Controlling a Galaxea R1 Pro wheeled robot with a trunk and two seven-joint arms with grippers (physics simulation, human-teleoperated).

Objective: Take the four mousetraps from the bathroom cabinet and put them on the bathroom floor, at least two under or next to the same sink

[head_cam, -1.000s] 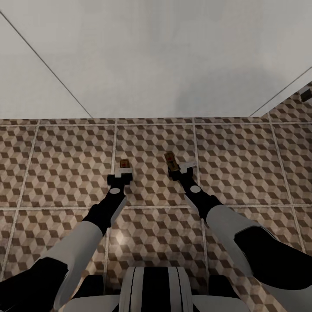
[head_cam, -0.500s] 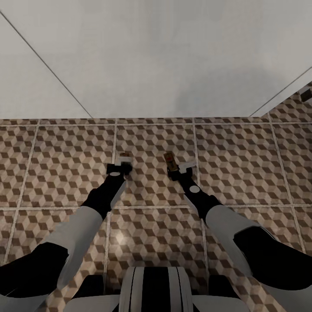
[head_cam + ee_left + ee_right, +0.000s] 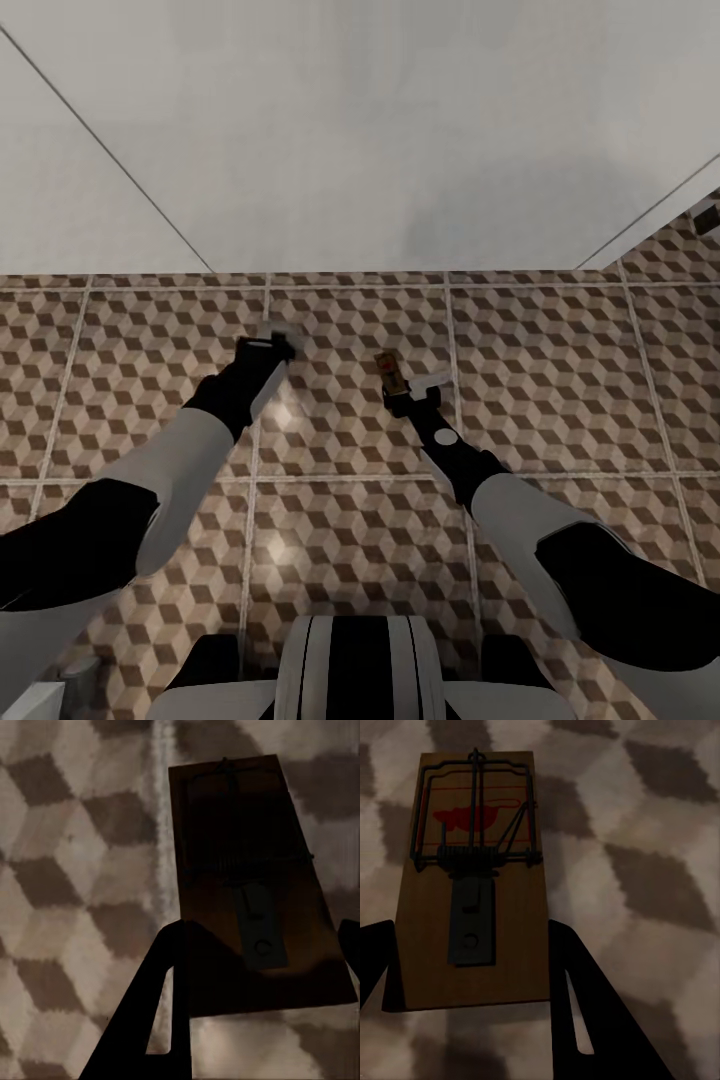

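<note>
Head view, left arm: stretched forward and low over the bathroom floor (image 3: 560,330), left gripper (image 3: 268,345) close to a grout line near the white surface (image 3: 360,130) beyond the tiles; trap not made out here, hidden by the wrist; jaw spread impossible to judge from this angle.

Head view, right arm: right gripper (image 3: 412,392) low over the next tile, right mousetrap (image 3: 391,370) sticking out ahead of it, one short end at the jaws; probably carried low so that release means a small drop.

Left wrist view: left mousetrap (image 3: 255,881) dark and in shadow, lying between the two dark fingers (image 3: 146,1020), near end level with them; jaws narrowed about the board, though actual contact hard to confirm; held or already resting on the tile, not clear; second finger cut off at the frame edge.

Right wrist view: board with spring, grey plate and red mark plain to see; jaws set close at both long sides, apparently gripping; floor contact not readable.

Elsewhere: sink, cabinet and remaining traps not identified; white surface unlabelled, wall or fixture uncertain.
</note>
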